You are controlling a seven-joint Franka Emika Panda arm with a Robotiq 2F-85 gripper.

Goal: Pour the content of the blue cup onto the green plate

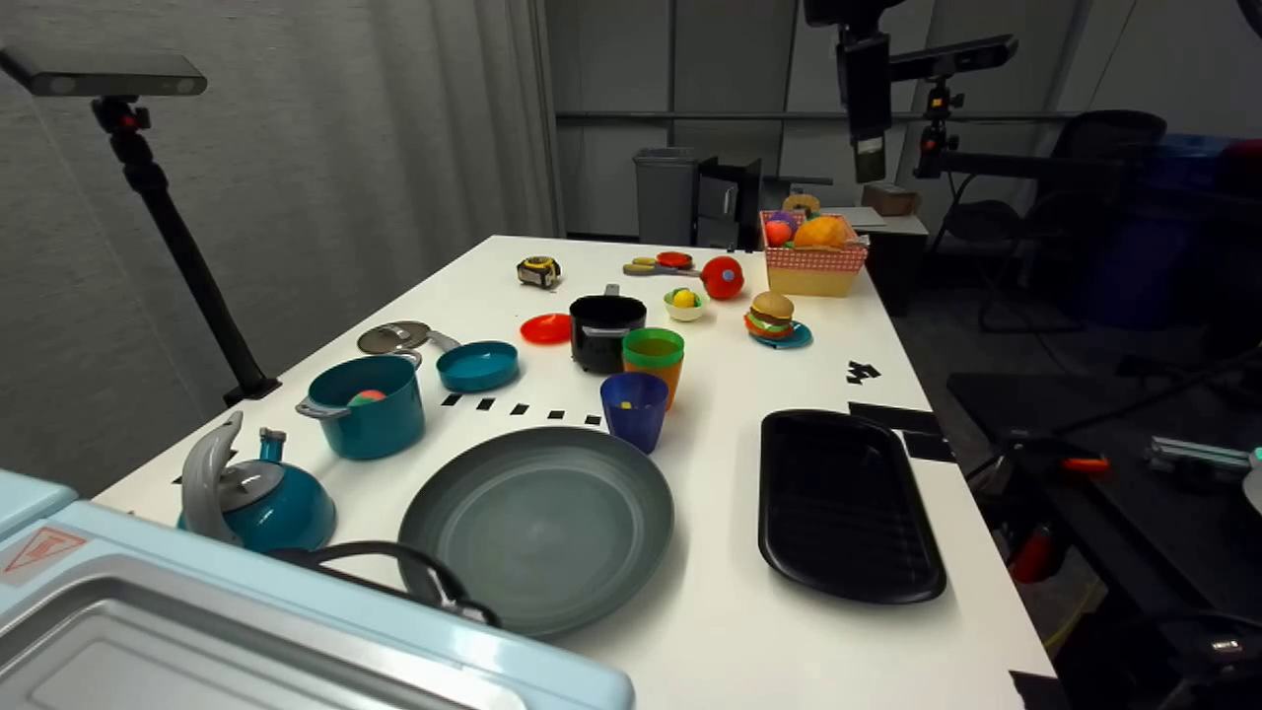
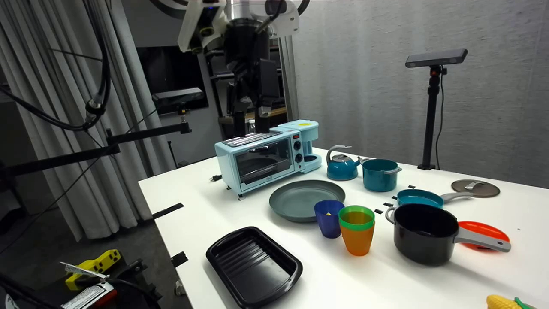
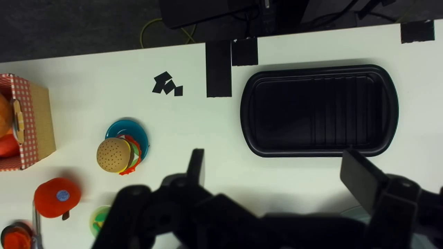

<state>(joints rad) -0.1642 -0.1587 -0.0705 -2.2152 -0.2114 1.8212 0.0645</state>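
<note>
Nearest the lens in an exterior view is a pale blue toaster oven. Beyond it, the green plate lies flat on the desk. The blue cup stands upright just beside the plate's rim; contact could not be established. Yellow content shows inside the cup; none is seen on the plate. Step in hand, by judgement: the reach for the cup, with grasp and pour not yet done. A teal pot nearby holds a red-and-green round item.

In an exterior view, the pincer hangs above the desk, well apart from the cup, released and holding nothing. Next move, as assessed, calls for lowering it to the cup, gripping the wall while keeping the cup level, then lifting and tipping over the plate. A green cup, apparently nested in an orange cup, stands just beside the blue one and could be knocked on approach. A black pot is too dark inside to read.

In the wrist view, the fingers stand wide apart with nothing between them. The blue cup does not show there; part of the plate does, at lower right. A teal saucer carries a toy burger; a checked basket holds orange and red items.
</note>
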